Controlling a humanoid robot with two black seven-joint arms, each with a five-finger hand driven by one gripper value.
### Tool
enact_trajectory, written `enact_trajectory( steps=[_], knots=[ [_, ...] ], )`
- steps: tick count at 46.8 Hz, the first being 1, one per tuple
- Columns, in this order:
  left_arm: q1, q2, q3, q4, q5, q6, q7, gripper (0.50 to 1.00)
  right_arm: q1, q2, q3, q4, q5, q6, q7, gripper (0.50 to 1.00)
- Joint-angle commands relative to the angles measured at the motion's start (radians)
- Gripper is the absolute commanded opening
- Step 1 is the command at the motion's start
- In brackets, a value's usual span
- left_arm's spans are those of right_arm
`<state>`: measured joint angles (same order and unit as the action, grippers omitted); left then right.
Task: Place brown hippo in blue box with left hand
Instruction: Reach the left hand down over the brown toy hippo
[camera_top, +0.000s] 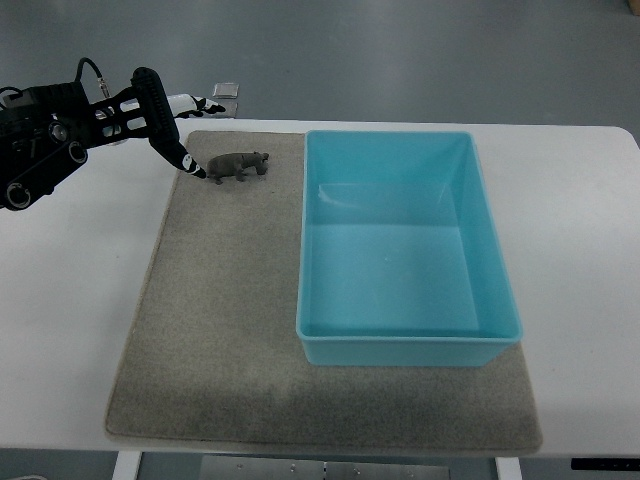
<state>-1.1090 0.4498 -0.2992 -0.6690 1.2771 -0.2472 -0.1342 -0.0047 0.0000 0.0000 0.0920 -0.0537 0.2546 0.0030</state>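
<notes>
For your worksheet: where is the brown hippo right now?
In the top view, the brown hippo stands on the grey mat near its far edge, just left of the blue box, with the left hand's fingertip beside it.

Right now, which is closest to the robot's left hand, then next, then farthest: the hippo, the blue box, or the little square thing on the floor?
From the left hand in the top view:
1. Brown hippo, on the mat, right at a fingertip.
2. Small square object on the floor, beyond the table's far edge.
3. Blue box, on the mat's right side.
</notes>
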Motion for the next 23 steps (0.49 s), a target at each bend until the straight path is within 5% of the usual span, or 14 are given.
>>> enact_trajectory(
  steps=[1,23],
  knots=[
    [0.001,-0.034,0.000,0.034,0.001,0.000,0.005,0.996,0.000,0.000,0.000,0.000,0.000,0.000,0.000,0.936],
    [0.000,-0.123,0.000,0.129,-0.001,0.000,0.015,0.984,0.000,0.000,0.000,0.000,0.000,0.000,0.000,0.936]
  ],
)
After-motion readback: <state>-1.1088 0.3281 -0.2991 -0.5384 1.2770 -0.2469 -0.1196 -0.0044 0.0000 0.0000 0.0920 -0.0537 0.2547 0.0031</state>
